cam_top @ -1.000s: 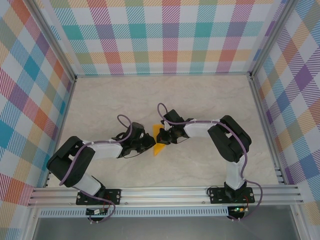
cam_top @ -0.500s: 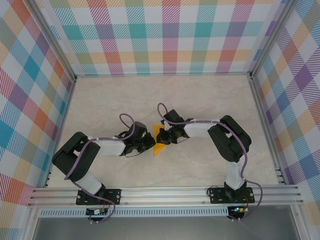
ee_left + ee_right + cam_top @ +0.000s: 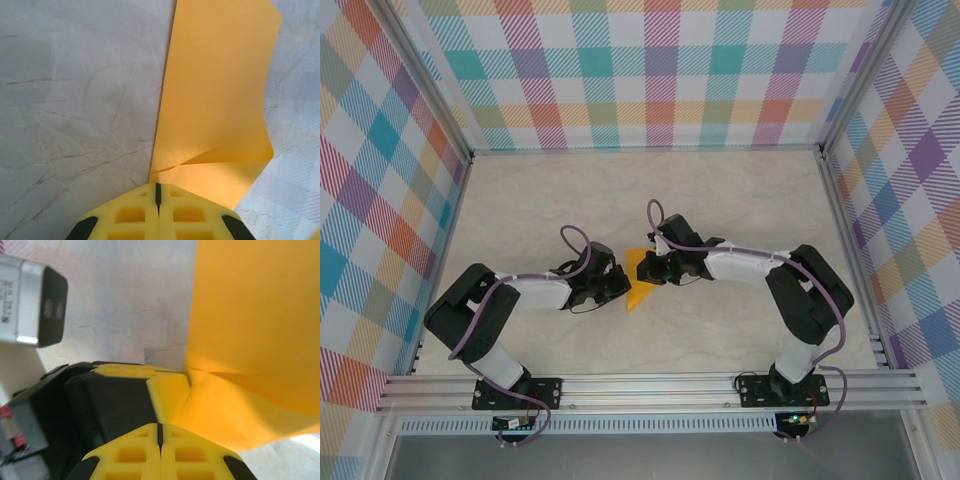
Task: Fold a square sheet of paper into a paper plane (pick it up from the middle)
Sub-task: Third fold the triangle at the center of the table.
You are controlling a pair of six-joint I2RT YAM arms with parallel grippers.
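The square sheet of paper (image 3: 637, 293) is orange-yellow and sits mid-table between the two grippers, creased and partly raised. In the left wrist view the sheet of paper (image 3: 220, 90) runs up from my left gripper (image 3: 158, 186), which is shut with a wrinkled corner at its tips. My right gripper (image 3: 160, 426) is shut too, and the sheet of paper (image 3: 250, 315) spreads from its tips to the right. The left gripper's yellow finger (image 3: 167, 390) touches the paper just ahead. From above, left gripper (image 3: 620, 284) and right gripper (image 3: 646, 270) almost meet. The paper plane is still being folded.
The marble-look table (image 3: 550, 210) is ringed by plaid walls (image 3: 660, 70), with an aluminium rail (image 3: 650, 390) along the near edge. The left wrist's grey camera box (image 3: 30, 305) sits close to the right gripper.
The left jaws have closed at the paper's edge. The right arm's elbow has swung out to the right, stretching its forearm, while its gripper has stayed at the paper.
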